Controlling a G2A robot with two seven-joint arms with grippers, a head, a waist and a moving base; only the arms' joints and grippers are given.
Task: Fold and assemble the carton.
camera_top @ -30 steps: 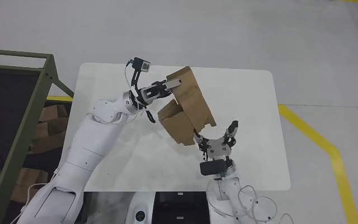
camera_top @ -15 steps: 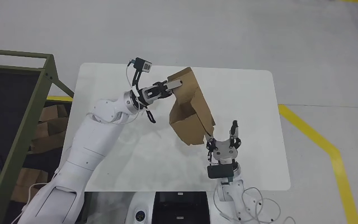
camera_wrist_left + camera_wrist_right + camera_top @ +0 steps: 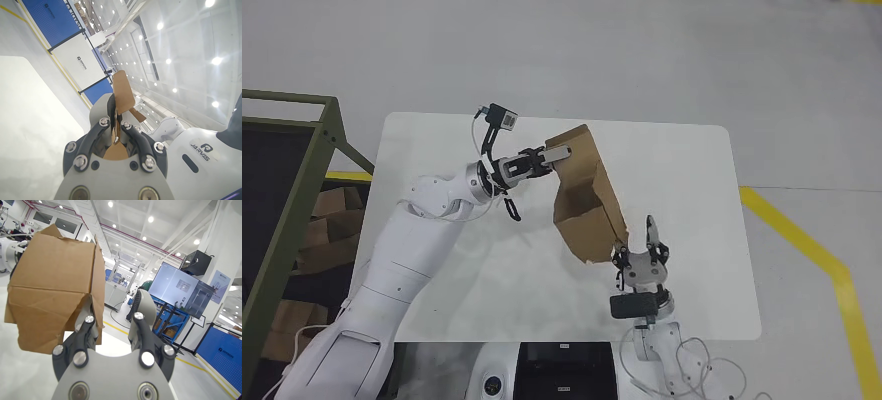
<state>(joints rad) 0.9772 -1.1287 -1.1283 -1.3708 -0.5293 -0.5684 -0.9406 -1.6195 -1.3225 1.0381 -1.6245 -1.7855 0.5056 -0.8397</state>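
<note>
The pale grey floor carries yellow floor tape off at 3 o'clock, and my white table stands on it.

From above, the carton stands half-formed just to the 1 o'clock side of the table's middle. It is tilted, with its brown walls skewed rather than square. My left gripper is at the carton's 11 o'clock corner, clamped on a flap. My right gripper waits at the carton's 5 o'clock corner, jaws half open and holding nothing.

From my left wrist, the left gripper pinches the flap's ragged edge and a narrow tab of cardboard rises beyond it. The bite looks thin and the cardboard there looks frayed.

From my right wrist, the right gripper is half open. One finger touches the carton at its creased lower flap, and the other stands well clear. I cannot tell whether the carton's lower edge rests on the table.

My worry is that this one thin pinch is my only hold. A pull or twist could tear the flap or let it slip, and the carton would sag back flat. My touching finger could also buckle the creased flap the wrong way if I push before the walls are square.
</note>
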